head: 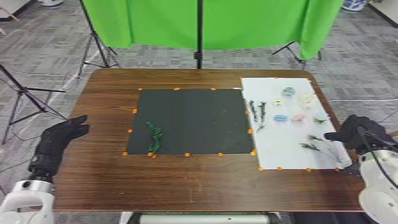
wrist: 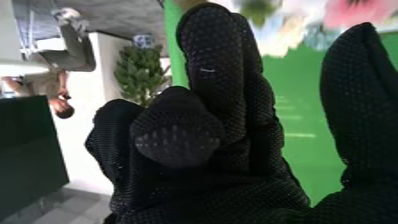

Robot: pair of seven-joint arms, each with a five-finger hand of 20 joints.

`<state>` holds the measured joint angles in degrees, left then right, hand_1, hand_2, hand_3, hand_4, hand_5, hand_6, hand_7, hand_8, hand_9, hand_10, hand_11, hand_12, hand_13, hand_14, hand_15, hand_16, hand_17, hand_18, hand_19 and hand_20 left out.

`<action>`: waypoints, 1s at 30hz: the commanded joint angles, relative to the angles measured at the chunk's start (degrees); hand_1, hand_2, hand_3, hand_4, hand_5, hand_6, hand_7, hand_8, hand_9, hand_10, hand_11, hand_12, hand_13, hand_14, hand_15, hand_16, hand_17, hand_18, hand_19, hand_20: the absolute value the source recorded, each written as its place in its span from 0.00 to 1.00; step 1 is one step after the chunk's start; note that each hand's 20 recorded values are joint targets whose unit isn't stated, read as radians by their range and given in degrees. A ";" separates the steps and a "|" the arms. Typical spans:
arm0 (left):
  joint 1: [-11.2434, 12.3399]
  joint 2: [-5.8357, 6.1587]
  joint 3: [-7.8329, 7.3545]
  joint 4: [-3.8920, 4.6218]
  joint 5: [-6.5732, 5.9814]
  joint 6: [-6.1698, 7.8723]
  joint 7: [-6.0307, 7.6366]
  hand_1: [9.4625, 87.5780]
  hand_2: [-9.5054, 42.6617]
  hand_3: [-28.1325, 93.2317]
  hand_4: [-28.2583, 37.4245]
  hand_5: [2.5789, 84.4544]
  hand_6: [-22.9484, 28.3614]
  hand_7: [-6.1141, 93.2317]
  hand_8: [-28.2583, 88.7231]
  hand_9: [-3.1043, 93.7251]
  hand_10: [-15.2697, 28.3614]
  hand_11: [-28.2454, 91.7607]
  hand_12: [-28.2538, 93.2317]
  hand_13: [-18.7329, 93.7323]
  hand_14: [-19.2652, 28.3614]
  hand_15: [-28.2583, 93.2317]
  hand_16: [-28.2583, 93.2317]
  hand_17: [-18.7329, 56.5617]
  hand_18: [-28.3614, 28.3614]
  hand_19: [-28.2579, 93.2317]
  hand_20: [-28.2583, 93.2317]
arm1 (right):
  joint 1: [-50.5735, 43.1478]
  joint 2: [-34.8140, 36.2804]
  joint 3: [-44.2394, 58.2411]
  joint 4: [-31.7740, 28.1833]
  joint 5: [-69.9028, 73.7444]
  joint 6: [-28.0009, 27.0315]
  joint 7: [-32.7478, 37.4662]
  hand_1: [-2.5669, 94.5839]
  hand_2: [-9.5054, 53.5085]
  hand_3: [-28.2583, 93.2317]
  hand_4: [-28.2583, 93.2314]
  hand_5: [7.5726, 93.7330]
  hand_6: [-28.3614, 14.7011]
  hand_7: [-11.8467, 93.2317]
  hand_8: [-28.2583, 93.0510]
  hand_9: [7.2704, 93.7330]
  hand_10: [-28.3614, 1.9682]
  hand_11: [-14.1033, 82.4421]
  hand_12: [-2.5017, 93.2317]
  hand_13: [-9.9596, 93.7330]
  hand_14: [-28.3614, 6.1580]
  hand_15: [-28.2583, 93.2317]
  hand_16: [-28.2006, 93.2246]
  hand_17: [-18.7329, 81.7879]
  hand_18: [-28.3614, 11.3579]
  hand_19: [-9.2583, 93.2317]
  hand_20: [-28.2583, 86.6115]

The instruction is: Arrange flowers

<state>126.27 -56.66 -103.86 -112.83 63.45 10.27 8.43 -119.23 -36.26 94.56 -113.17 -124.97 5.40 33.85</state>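
Note:
In the head view, my left hand [head: 64, 136] is raised by the table's left edge, fingers relaxed and holding nothing. My right hand [head: 358, 131] is over the right edge, beside the white sheet [head: 277, 132]. A green leafy stem [head: 155, 138] lies on the lower left of the black mat [head: 193, 120]. On the sheet are a blue flower [head: 281, 118], a pink flower [head: 298, 118], a cream flower [head: 306, 100], several other pale blooms, dark stems [head: 262, 111] and dark sprigs [head: 311, 147]. In the right wrist view, my right hand [wrist: 231, 165] is relaxed with nothing in its grasp.
Orange markers line the mat and sheet on the brown wooden table [head: 178, 187]. Behind the table hang a green cloth [head: 160, 25] and a black stand [head: 199, 30]. A tripod [head: 22, 92] stands on the floor at the left.

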 commanded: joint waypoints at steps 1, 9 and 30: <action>0.87 -0.62 -0.23 -0.24 0.22 -0.53 -0.61 0.13 0.34 0.76 0.00 0.55 0.58 0.15 0.19 0.51 0.70 0.39 0.32 0.49 0.79 0.38 0.22 0.35 0.71 0.29 0.36 | -1.58 -0.10 -0.89 0.20 0.00 -1.49 -0.66 0.36 0.00 0.76 0.11 0.80 0.59 0.33 0.17 0.91 0.50 0.45 0.31 0.94 0.73 0.74 0.55 0.78 0.28 1.00 0.76; 1.00 -0.88 -0.15 -0.24 0.24 -0.63 -0.69 0.14 0.34 0.76 0.00 0.55 0.58 0.15 0.19 0.51 0.70 0.39 0.32 0.49 0.79 0.38 0.22 0.35 0.71 0.29 0.36 | -0.68 0.45 -3.55 0.87 -2.24 -3.21 -0.99 0.34 0.00 0.74 0.08 0.80 0.59 0.33 0.17 0.90 0.50 0.45 0.30 0.94 0.72 0.74 0.55 0.77 0.28 1.00 0.76; 0.97 -0.70 -0.35 -0.33 0.16 -0.42 -0.93 0.13 0.35 0.76 0.00 0.55 0.58 0.15 0.19 0.51 0.70 0.40 0.32 0.49 0.79 0.38 0.22 0.35 0.71 0.29 0.37 | 3.44 0.52 -3.70 -5.29 4.34 6.05 2.30 0.60 0.00 0.71 0.12 0.88 0.64 0.37 0.38 0.99 0.61 0.51 0.32 1.00 0.80 0.73 0.54 0.83 0.32 1.00 0.77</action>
<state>126.54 -56.90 -104.02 -113.04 63.45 10.21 8.25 -117.74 -35.22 89.11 -113.00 -124.95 8.88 34.48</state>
